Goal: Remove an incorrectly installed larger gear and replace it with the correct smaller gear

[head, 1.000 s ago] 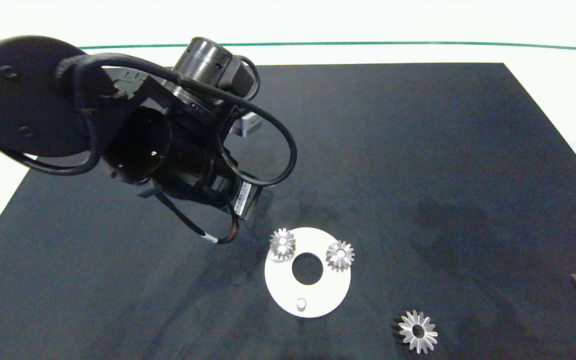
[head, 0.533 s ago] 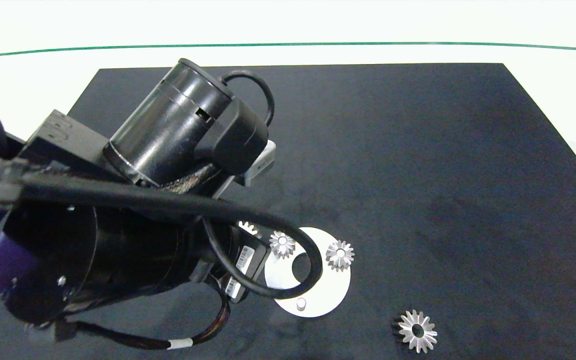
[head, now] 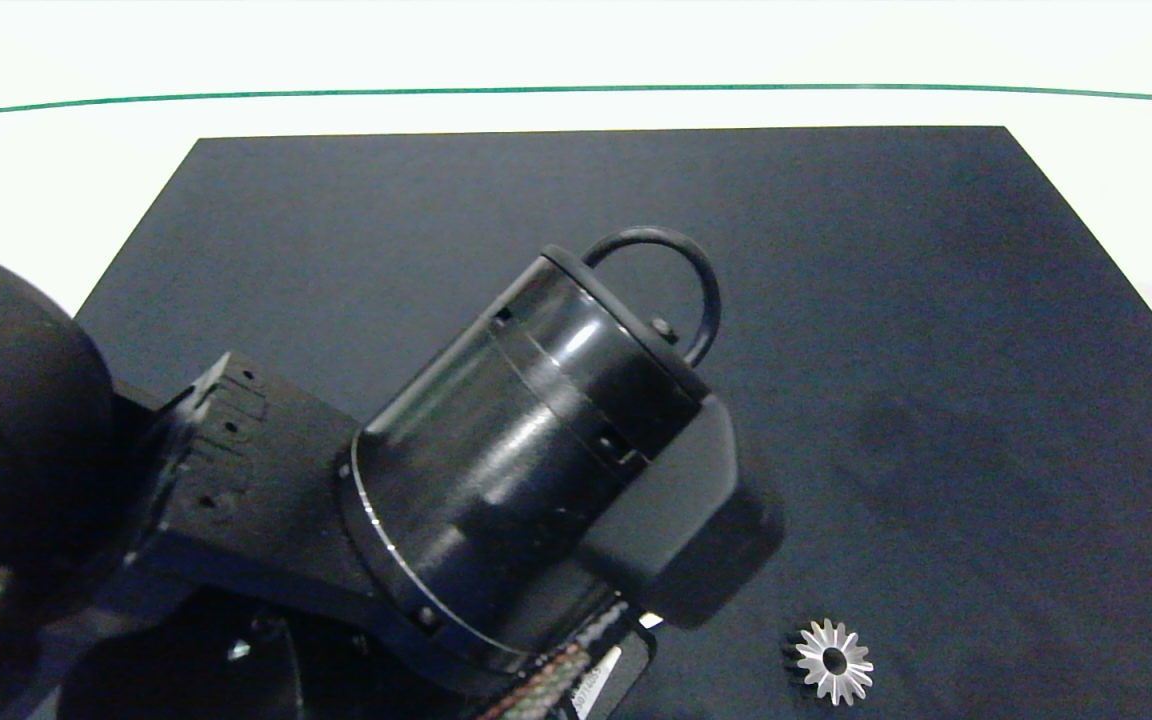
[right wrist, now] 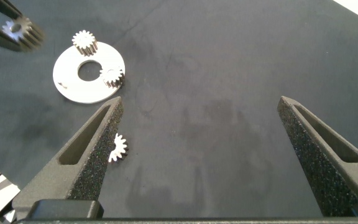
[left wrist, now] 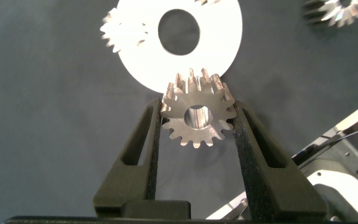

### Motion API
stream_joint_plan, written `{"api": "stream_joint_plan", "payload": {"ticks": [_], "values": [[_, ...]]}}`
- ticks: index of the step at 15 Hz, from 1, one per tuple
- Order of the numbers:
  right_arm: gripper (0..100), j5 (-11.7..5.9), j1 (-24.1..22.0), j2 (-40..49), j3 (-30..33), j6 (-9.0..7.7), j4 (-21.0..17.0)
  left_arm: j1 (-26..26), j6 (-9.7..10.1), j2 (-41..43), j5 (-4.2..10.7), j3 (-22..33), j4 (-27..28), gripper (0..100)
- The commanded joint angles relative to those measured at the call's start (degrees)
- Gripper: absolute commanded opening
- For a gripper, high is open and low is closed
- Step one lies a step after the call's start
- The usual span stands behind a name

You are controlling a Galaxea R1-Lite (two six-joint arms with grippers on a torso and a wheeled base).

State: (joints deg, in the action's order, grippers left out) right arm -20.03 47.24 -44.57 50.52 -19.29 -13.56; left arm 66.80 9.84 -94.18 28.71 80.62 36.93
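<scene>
My left gripper (left wrist: 196, 106) is shut on the smaller gear (left wrist: 197, 115), a whitish flat gear held by its teeth above the near rim of the white disc plate (left wrist: 225, 43). In the right wrist view the same gear (right wrist: 18, 28) shows at the top left, clear of the plate. The larger gear (head: 834, 661), silver and star-like, lies on the black mat to the right of the plate; it also shows as a gear (right wrist: 118, 148) half hidden behind a finger (right wrist: 95, 149). My right gripper (right wrist: 201, 99) is open above bare mat. In the head view the left arm (head: 496, 480) covers the plate.
Two small grey gears (right wrist: 84, 42) (right wrist: 112, 76) stand on the plate beside its central hole (left wrist: 180, 30). The black mat (head: 936, 350) ends at white table on all sides. A shiny metal frame (left wrist: 347, 155) shows close to the left gripper.
The left arm has swung forward and right over the plate, now hiding it and both grey gears in the head view. The larger gear has not moved.
</scene>
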Motion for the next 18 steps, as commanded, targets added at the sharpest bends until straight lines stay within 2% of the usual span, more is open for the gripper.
{"api": "stream_joint_plan", "payload": {"ticks": [1,4,9,15,18], "values": [[100,-0.1,0.0,-0.4,-0.2,-0.14,-0.1,1.7,0.18,-6.2,0.21,4.1,-0.1,16],[100,-0.1,0.0,-0.3,-0.2,-0.23,-0.1,1.0,-0.35,-9.4,0.21,5.0,0.3,16],[100,-0.1,0.0,0.0,-0.1,-0.23,-0.1,0.4,-0.35,-12.7,0.21,5.6,4.7,16],[100,-0.1,0.0,0.3,0.0,-0.31,-0.1,-0.3,-0.43,-13.6,0.3,6.0,4.6,16],[100,-0.1,0.0,0.3,0.0,-0.31,-0.1,-2.5,-2.1,-13.9,0.47,6.0,4.6,16]]}}
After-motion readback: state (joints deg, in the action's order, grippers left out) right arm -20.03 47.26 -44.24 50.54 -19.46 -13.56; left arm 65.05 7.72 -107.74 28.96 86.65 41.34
